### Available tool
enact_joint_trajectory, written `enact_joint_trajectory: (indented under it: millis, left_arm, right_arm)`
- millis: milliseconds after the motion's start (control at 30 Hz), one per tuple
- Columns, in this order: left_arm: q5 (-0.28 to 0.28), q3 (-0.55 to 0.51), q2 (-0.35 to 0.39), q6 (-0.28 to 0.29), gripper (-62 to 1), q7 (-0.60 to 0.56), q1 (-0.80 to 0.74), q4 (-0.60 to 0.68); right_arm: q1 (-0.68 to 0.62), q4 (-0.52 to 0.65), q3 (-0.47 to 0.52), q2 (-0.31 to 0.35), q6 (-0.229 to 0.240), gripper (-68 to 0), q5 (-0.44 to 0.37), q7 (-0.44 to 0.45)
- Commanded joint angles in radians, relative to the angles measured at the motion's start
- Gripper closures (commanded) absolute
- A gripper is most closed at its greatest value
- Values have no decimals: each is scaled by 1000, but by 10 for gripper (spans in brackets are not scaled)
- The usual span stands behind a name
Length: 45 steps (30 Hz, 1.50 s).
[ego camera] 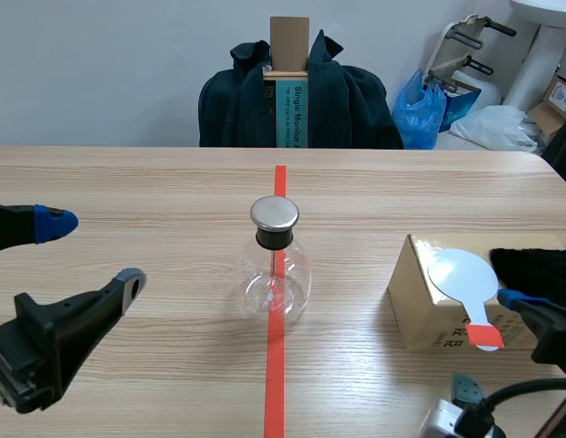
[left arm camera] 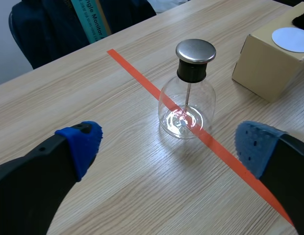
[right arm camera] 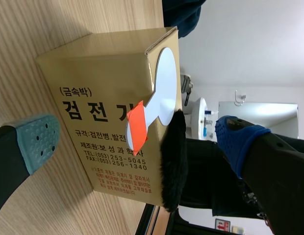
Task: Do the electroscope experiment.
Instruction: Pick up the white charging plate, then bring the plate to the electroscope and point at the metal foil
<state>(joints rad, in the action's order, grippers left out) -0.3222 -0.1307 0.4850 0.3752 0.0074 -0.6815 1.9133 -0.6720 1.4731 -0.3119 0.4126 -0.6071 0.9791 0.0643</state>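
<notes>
Two grippers show, both with jaws wide and holding nothing. The left gripper (ego camera: 91,254) hangs over the table at about 9 o'clock from the flask (ego camera: 275,274), well apart from it, its blue pad (ego camera: 55,224) on the far side and its grey pad (ego camera: 130,285) on the near side. In its wrist view the flask stands ahead of the open fingers.

The flask is clear, round glass. It stands upright on the tape line (ego camera: 277,374) at the table's (ego camera: 128,182) middle. A black stopper (ego camera: 274,239) closes its neck under a flat metal cap (ego camera: 275,213), and a thin rod (left arm camera: 188,95) runs down inside.

At 3 o'clock from the flask sits a tan box (ego camera: 424,306). On its top lies a paddle (ego camera: 462,276), a white disc with a white handle banded in orange tape (ego camera: 485,336) that juts over the near edge toward 5 o'clock. Black fur (ego camera: 529,266) lies just beside the disc, at its 3 o'clock.

The right gripper (right arm camera: 138,141) is at the box's near right corner. Its teal pad (right arm camera: 39,142) and blue pad (right arm camera: 238,139) stand either side of the handle, touching neither it nor the box.

Beyond the table at 12 o'clock hangs a dark jacket (ego camera: 356,100), with a blue bag (ego camera: 420,109) at 1 o'clock.
</notes>
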Motion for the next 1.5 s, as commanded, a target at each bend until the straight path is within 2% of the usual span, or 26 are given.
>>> enact_joint_trajectory:
  millis: [0,100,267,333,533,700,767,900,967,1033,1167,1267,1367,1467]
  left_arm:
    - [-9,7,-5,2,-438,-13,3,12]
    - [-10,7,-5,2,-292,-13,3,12]
    - [-10,7,-5,2,-115,-8,3,12]
    - [-2,6,-5,1,-31,-2,3,12]
    - [43,3,-5,0,-27,12,-6,12]
    - [51,-21,-5,1,-32,-7,-28,5]
    - [57,-34,-5,1,-32,-34,-38,-10]
    - [71,-50,-5,5,-32,-72,-39,-60]
    - [89,-50,-5,6,-32,-101,-39,-92]
    - [108,-50,-5,13,-32,-144,-39,-130]
    - [134,-50,-5,38,-32,-252,-38,-211]
    - [163,-49,-5,62,-40,-329,-33,-266]
    - [179,-47,-5,92,-40,-390,-29,-309]
    - [183,-40,-5,128,-40,-432,-13,-342]
  right_arm:
    - [33,-4,3,21,-14,-679,-2,-8]
    - [61,-17,-7,23,-24,-679,11,-31]
    - [77,-34,-16,34,-79,-679,25,-42]
    - [82,-34,-16,40,-84,-679,25,-50]
    - [91,-34,-17,42,-84,-679,25,-56]
    - [99,-34,-17,45,-82,-668,45,-56]
    - [99,-34,-17,45,-81,-591,58,-43]
    - [99,-34,-17,45,-81,-337,77,-24]
    - [99,-34,-17,45,-81,-253,77,-24]
    - [99,-34,-17,47,-81,-224,77,-24]
    - [98,-34,-17,47,-81,-218,76,-30]
    - [98,-34,-17,47,-81,-134,76,-40]
    - [98,-34,-17,47,-81,-2,76,-51]
    - [99,-34,-17,48,-81,-8,76,-58]
